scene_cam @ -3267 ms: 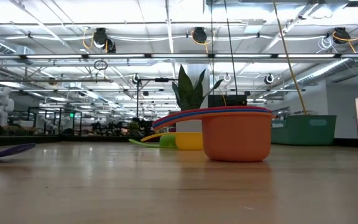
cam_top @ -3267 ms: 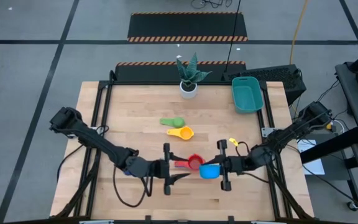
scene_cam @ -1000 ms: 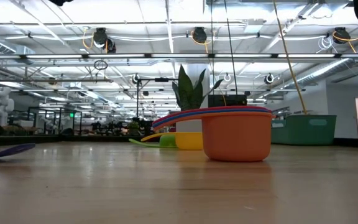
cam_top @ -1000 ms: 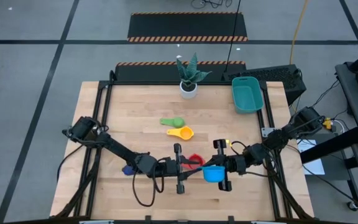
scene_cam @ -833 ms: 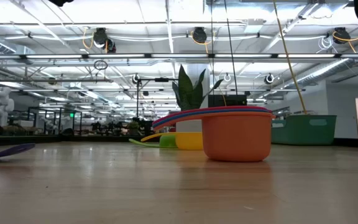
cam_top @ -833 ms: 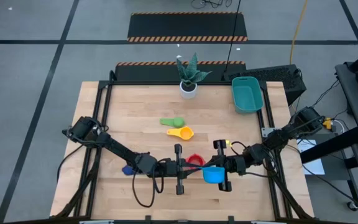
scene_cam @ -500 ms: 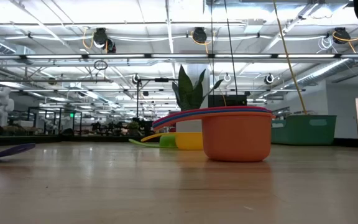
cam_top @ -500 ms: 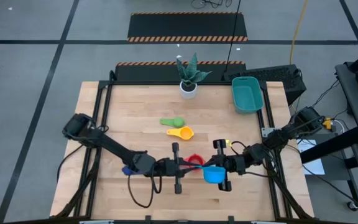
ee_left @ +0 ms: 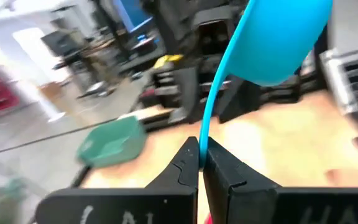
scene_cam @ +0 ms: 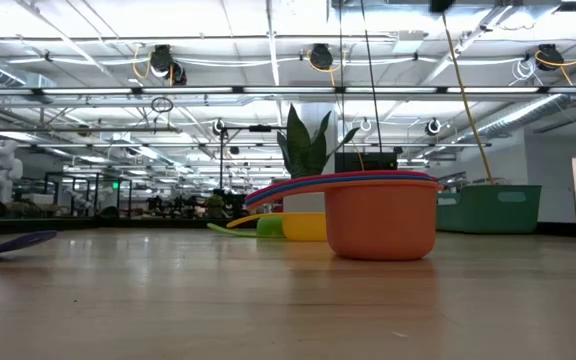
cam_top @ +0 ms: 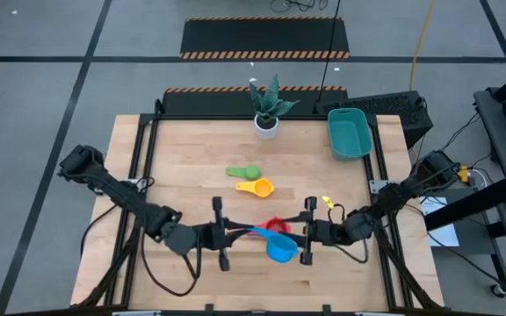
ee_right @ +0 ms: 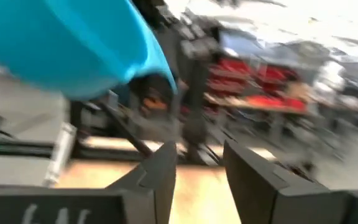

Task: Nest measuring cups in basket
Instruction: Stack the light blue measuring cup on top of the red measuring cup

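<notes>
Blue cup (ee_right: 67, 43) cut off by frame edge, background blurred.

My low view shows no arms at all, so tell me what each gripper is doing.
Observer: The left gripper is shut on the thin handle of the light blue cup.
Operator: Report the right one.
Observer: The right gripper is open and holds nothing; the blue cup's bowl is close by it.
Operator: Now place the basket.
Observer: The basket stands at the table's far right corner, and no cup shows inside it.
</notes>
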Controlling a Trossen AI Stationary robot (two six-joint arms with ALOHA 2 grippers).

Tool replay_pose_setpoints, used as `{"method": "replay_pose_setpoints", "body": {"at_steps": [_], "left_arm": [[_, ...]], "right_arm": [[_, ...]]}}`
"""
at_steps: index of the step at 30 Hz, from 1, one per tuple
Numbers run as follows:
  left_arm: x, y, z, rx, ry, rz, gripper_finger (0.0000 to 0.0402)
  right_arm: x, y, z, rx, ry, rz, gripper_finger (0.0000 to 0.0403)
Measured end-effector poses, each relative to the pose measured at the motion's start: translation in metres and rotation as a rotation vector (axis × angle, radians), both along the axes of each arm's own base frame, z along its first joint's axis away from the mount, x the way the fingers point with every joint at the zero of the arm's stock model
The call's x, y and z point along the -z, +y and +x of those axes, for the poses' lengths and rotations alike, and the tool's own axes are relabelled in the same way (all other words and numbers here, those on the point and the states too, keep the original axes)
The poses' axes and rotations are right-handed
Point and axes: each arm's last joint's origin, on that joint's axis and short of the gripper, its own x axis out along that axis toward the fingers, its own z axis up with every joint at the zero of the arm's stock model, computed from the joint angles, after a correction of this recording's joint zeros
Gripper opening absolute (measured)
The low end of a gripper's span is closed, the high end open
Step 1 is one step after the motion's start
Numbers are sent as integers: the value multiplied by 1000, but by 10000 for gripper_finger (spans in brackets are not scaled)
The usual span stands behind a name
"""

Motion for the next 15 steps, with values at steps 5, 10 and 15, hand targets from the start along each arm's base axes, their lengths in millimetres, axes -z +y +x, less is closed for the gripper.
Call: {"method": "replay_pose_setpoints", "body": {"at_steps": [5,10,15], "left_arm": [[10,-5,-11,-159,64,77,7],[22,-13,-12,-195,86,81,5],[35,-26,-10,-173,92,81,6]], "right_arm": [[12,12,-13,196,112,20,145],[22,29,-30,256,160,72,138],[23,43,-45,247,152,122,129]]}}
